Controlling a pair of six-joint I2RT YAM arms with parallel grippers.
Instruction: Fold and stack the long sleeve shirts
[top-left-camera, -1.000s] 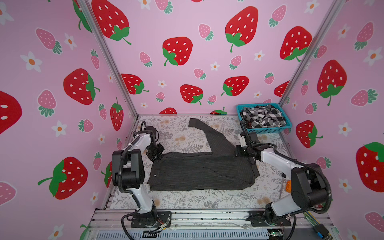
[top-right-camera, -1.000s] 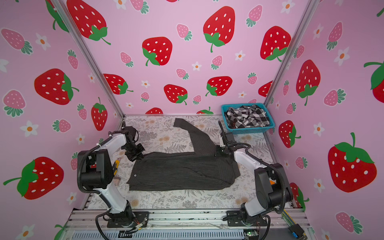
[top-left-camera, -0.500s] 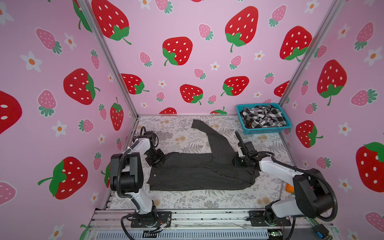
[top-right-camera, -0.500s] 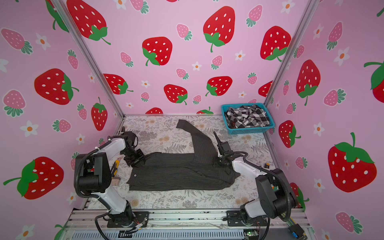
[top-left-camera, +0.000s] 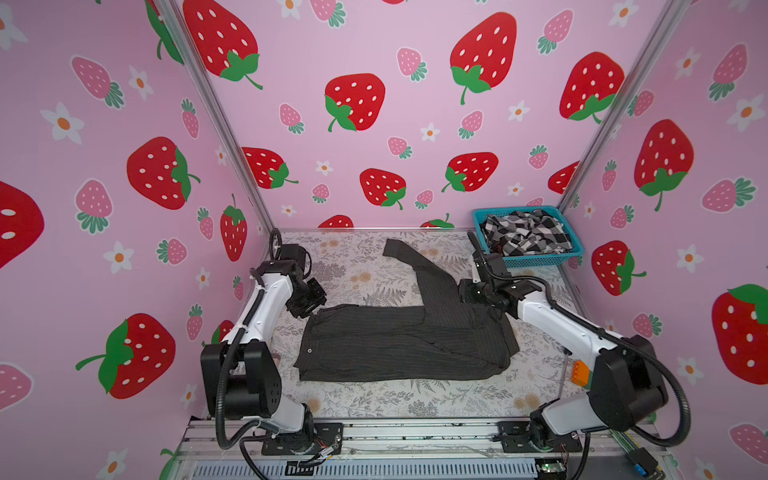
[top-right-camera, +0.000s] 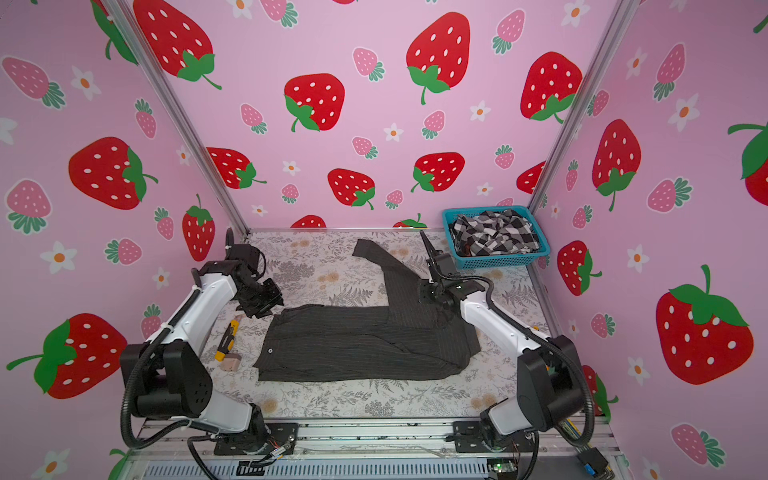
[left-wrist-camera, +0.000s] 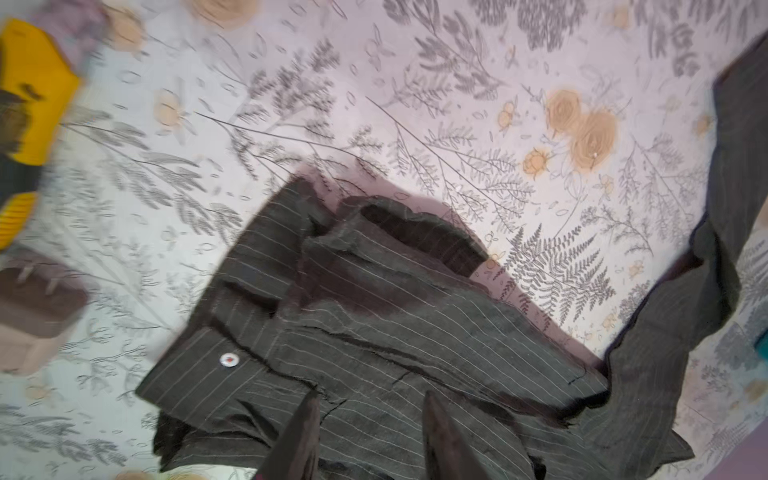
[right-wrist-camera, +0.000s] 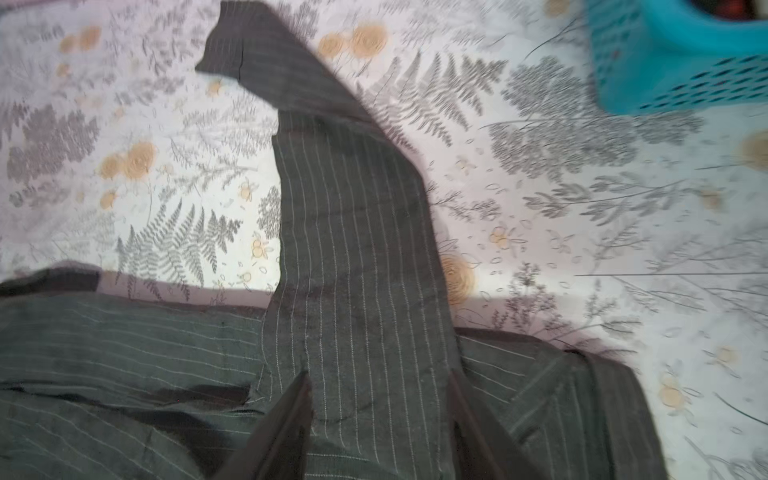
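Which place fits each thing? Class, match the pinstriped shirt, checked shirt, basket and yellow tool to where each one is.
Things:
1. pinstriped shirt
2. checked shirt
3. basket
4. yellow tool

Places:
A. back right corner of the table
B. near the table's left edge
C. inside the basket
D. lying mid-table

Pairs: 1-D, 2-C, 3-A, 4-B
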